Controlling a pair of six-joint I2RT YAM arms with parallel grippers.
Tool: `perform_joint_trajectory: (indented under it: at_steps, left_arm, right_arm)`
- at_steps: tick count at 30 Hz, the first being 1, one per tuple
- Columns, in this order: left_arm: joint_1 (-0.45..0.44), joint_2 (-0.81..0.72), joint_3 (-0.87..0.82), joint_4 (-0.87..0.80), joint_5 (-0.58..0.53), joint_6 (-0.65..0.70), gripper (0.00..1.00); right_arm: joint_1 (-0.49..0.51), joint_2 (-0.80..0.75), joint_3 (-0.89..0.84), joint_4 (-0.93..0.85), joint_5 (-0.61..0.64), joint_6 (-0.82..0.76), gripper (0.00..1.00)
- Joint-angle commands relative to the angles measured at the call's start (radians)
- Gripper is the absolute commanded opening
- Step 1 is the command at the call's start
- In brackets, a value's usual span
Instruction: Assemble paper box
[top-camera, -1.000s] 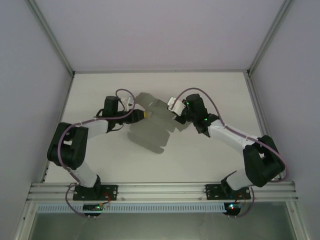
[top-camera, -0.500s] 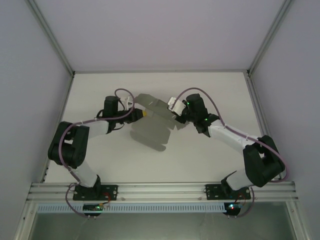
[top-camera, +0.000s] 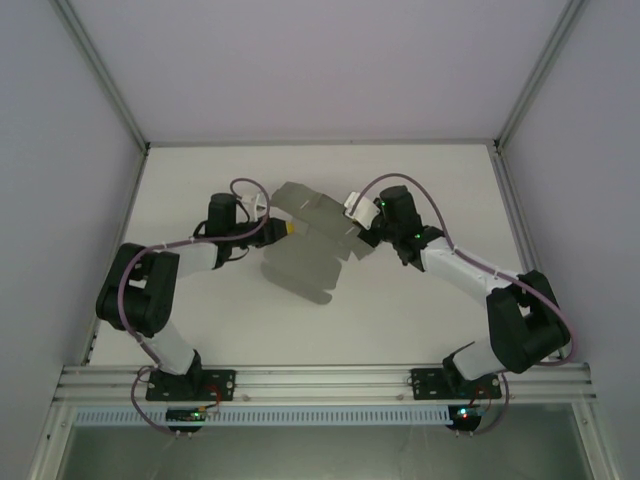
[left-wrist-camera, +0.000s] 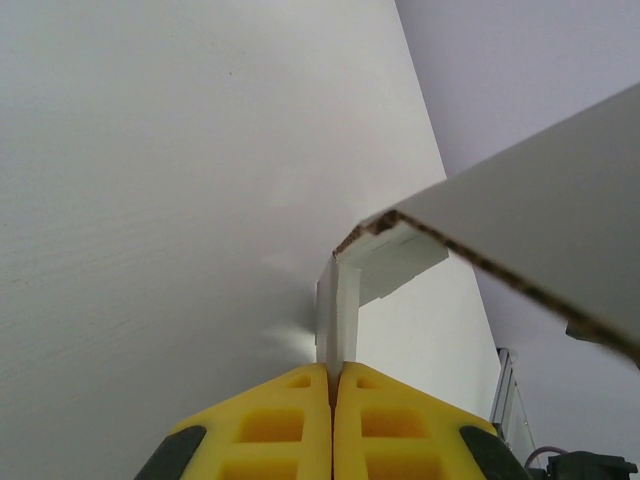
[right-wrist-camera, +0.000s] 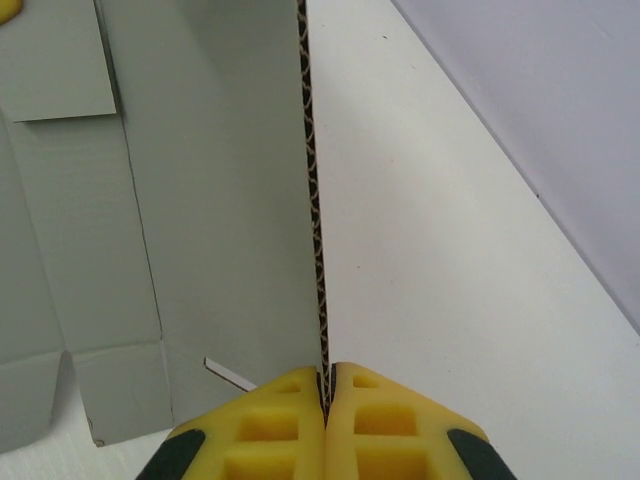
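The paper box (top-camera: 315, 222) is a flat grey die-cut cardboard sheet with flaps, held up above the white table between both arms. My left gripper (top-camera: 290, 229) pinches its left edge; in the left wrist view the yellow pads (left-wrist-camera: 270, 420) are shut on a thin tab (left-wrist-camera: 337, 310), and a larger panel (left-wrist-camera: 540, 220) slants overhead. My right gripper (top-camera: 354, 226) clamps the right edge; in the right wrist view its pads (right-wrist-camera: 270, 425) close on the corrugated edge (right-wrist-camera: 312, 200), with the creased grey face (right-wrist-camera: 200, 200) to the left.
The sheet casts a shadow (top-camera: 300, 270) on the white table (top-camera: 420, 310) below it. Pale enclosure walls (top-camera: 50, 150) surround the table, and an aluminium rail (top-camera: 320, 380) runs along the near edge by the arm bases.
The right gripper has shifted slightly right, and the sheet has tilted a little with it. The left arm has barely moved.
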Motion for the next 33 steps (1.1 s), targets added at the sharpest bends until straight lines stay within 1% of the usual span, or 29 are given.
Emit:
perform_joint_trajectory:
  at_steps: [1, 2, 3, 4, 5, 6, 7, 8, 10, 12, 14, 17, 19, 21, 22, 24, 28, 31, 32, 33]
  left_arm:
    - [0.003, -0.004, -0.004, 0.031, 0.033, -0.005, 0.0]
    - [0.003, -0.002, 0.01, -0.007, 0.027, 0.005, 0.02]
    - [0.004, -0.003, 0.023, -0.055, 0.012, 0.022, 0.2]
    - [0.003, -0.007, 0.031, -0.094, -0.006, 0.039, 0.42]
    - [0.005, -0.016, 0.034, -0.126, -0.025, 0.054, 0.68]
    - [0.008, -0.029, 0.032, -0.144, -0.038, 0.067, 0.79]
    - [0.012, -0.045, 0.026, -0.165, -0.052, 0.078, 0.87]
    - [0.018, -0.073, 0.02, -0.191, -0.076, 0.091, 1.0]
    - [0.028, -0.137, 0.014, -0.262, -0.132, 0.128, 1.0]
    - [0.038, -0.21, 0.01, -0.346, -0.208, 0.187, 1.0]
    - [0.051, -0.275, 0.013, -0.424, -0.289, 0.222, 1.0]
    - [0.085, -0.334, 0.043, -0.537, -0.394, 0.232, 0.99]
    - [0.111, -0.346, 0.072, -0.588, -0.477, 0.222, 1.0]
    - [0.142, -0.329, 0.108, -0.614, -0.524, 0.201, 1.0]
    - [0.156, -0.311, 0.129, -0.622, -0.55, 0.193, 1.0]
    - [0.17, -0.26, 0.17, -0.629, -0.595, 0.19, 1.0]
    - [0.172, -0.109, 0.254, -0.621, -0.592, 0.214, 1.0]
    - [0.169, 0.004, 0.307, -0.629, -0.542, 0.225, 1.0]
    - [0.165, 0.033, 0.314, -0.616, -0.515, 0.236, 0.98]
    - [0.159, 0.061, 0.322, -0.602, -0.486, 0.247, 0.94]
  right_arm:
    - [-0.002, 0.021, -0.001, -0.002, 0.096, -0.01, 0.0]
    - [0.005, 0.027, 0.001, 0.022, 0.14, -0.043, 0.0]
    - [0.02, 0.032, 0.005, 0.03, 0.176, -0.064, 0.0]
    - [0.038, 0.036, 0.006, 0.05, 0.215, -0.106, 0.0]
    - [0.06, 0.042, 0.005, 0.072, 0.264, -0.166, 0.0]
    - [0.081, 0.048, 0.007, 0.09, 0.309, -0.218, 0.0]
    - [0.094, 0.055, 0.008, 0.104, 0.349, -0.273, 0.0]
    - [0.112, 0.065, 0.012, 0.112, 0.385, -0.326, 0.0]
    - [0.139, 0.082, 0.011, 0.146, 0.442, -0.402, 0.0]
    - [0.169, 0.1, -0.017, 0.241, 0.492, -0.498, 0.0]
    - [0.199, 0.135, -0.054, 0.4, 0.547, -0.609, 0.0]
    - [0.236, 0.202, -0.083, 0.61, 0.603, -0.788, 0.0]
    - [0.253, 0.247, -0.09, 0.707, 0.623, -0.881, 0.0]
    - [0.267, 0.285, -0.097, 0.779, 0.625, -0.937, 0.0]
    - [0.273, 0.298, -0.097, 0.802, 0.623, -0.95, 0.0]
    - [0.277, 0.31, -0.095, 0.786, 0.615, -0.945, 0.0]
    - [0.277, 0.315, -0.105, 0.778, 0.59, -0.909, 0.0]
    - [0.277, 0.315, -0.107, 0.768, 0.597, -0.893, 0.0]
    - [0.276, 0.313, -0.104, 0.743, 0.598, -0.883, 0.0]
    - [0.276, 0.31, -0.1, 0.713, 0.597, -0.863, 0.0]
